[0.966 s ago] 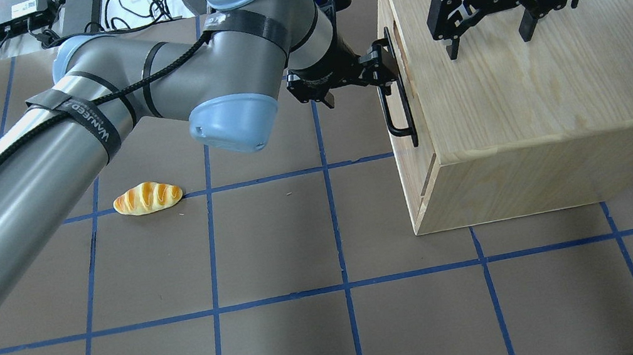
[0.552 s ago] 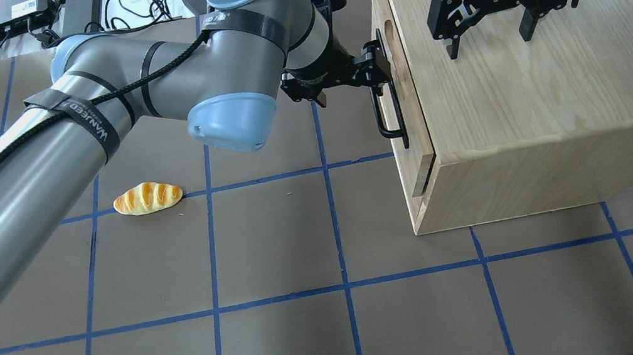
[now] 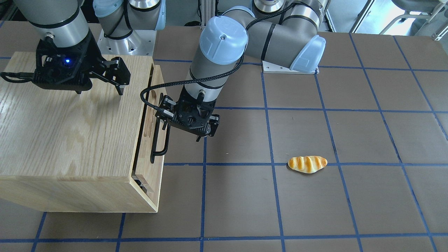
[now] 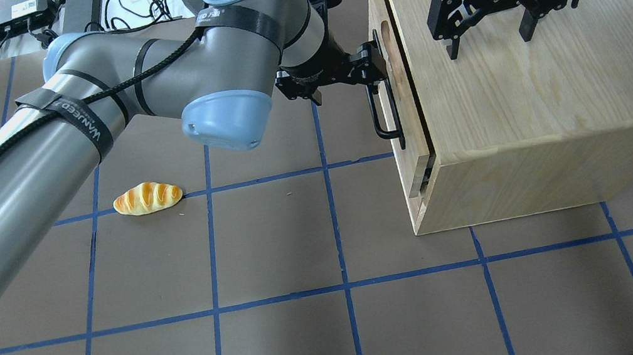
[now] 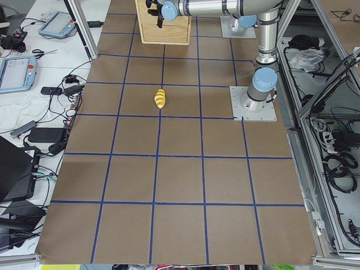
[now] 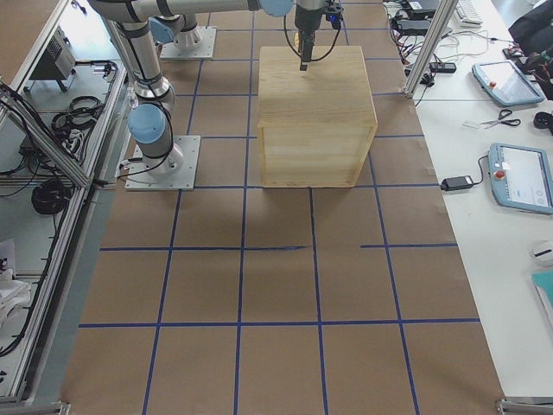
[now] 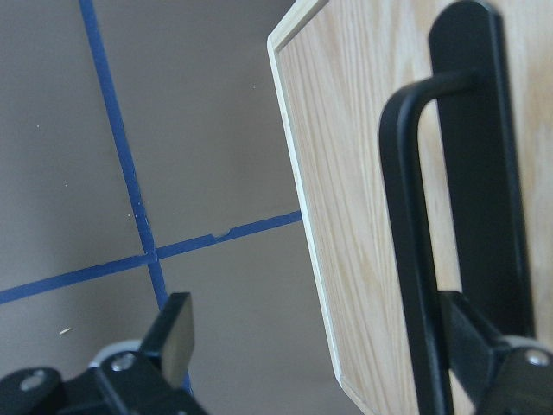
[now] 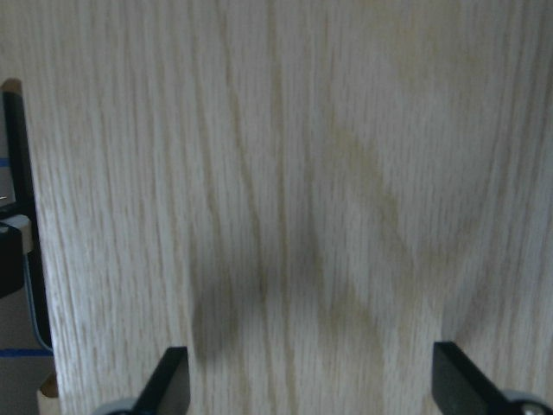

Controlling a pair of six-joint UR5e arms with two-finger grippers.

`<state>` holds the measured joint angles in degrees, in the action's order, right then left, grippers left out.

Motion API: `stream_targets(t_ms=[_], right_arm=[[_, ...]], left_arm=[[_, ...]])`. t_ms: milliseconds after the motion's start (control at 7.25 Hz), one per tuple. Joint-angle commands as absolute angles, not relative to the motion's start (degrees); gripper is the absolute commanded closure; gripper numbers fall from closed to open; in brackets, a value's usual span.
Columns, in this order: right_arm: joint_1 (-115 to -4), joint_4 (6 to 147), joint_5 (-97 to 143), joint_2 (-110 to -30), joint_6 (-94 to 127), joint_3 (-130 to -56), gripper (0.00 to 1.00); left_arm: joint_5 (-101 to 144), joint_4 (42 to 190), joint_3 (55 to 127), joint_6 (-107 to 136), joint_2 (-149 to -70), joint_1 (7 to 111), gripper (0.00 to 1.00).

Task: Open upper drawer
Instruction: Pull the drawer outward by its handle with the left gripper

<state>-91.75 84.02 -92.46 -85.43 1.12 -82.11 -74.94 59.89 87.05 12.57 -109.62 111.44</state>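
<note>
The upper drawer point(image 4: 376, 22) of the oak cabinet point(image 4: 534, 105) stands pulled out a short way, with a dark gap behind its front panel point(image 3: 154, 115). Its black bar handle point(image 4: 378, 123) also shows in the left wrist view point(image 7: 406, 216). My left gripper point(image 4: 348, 87) is open; one finger is hooked behind the handle's bar and the other finger point(image 7: 177, 333) is free over the table. My right gripper point(image 4: 491, 42) is open with its fingertips down at the cabinet's top point(image 8: 311, 216).
A toy bread roll point(image 4: 147, 198) lies on the brown mat with blue grid lines, left of the cabinet. Cables and power bricks point(image 4: 12, 22) lie past the far table edge. The lower front panel point(image 4: 419, 205) sits below the drawer.
My left gripper has moved left, away from the cabinet, with the handle, and the upper drawer has slid out a little further. The right gripper has not moved.
</note>
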Motion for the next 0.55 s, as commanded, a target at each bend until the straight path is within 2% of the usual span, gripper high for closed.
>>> stream_targets(t_ms=[0,414], right_arm=[[-91.76,84.02,-92.46,-85.43,1.05,-82.09,0.00],[-91.76,84.02,-92.46,-85.43,1.06,-82.09,0.00]], left_arm=[[-75.06,60.56,87.01,12.57,-109.25,111.27,0.00],[-76.89,60.56,87.01,12.13,-109.25,111.09,0.00]])
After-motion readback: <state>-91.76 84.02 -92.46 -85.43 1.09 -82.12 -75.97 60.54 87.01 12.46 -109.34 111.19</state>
